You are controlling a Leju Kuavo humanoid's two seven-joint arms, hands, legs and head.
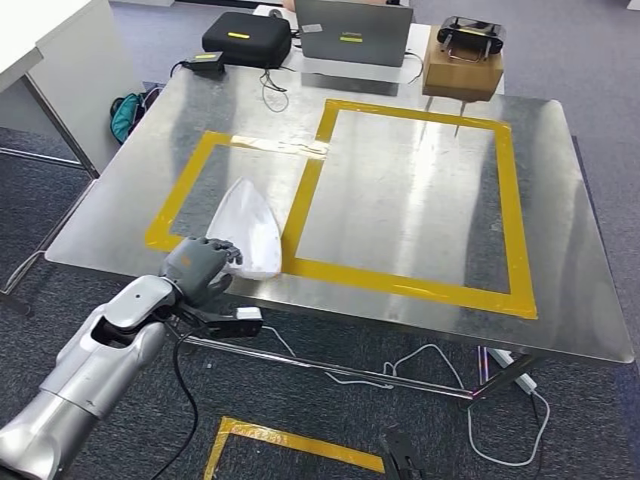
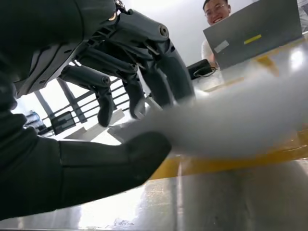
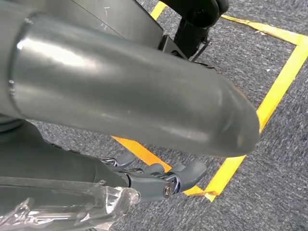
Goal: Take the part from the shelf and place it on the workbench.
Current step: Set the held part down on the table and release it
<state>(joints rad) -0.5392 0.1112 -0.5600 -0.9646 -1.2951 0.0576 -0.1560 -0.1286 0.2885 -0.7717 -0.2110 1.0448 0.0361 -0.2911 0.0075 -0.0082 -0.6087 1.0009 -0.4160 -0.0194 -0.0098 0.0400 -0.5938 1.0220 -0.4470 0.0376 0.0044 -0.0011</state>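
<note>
The left hand (image 1: 198,268) holds the white part (image 1: 247,228) at its near edge, fingers (image 2: 160,72) over it and thumb (image 2: 109,163) under, seemingly to lay it flat inside the left yellow-taped square (image 1: 181,190) on the workbench (image 1: 573,250), the silver arm reaching up from below; the right hand (image 3: 160,180) hangs over carpet, grip unclear.

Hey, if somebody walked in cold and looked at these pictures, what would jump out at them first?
Probably the white part held over the shiny metal workbench, across the front of the smaller yellow tape rectangle. The left hand is closed around its near edge, at the bench's front. A larger yellow tape rectangle sits beside it.
</note>
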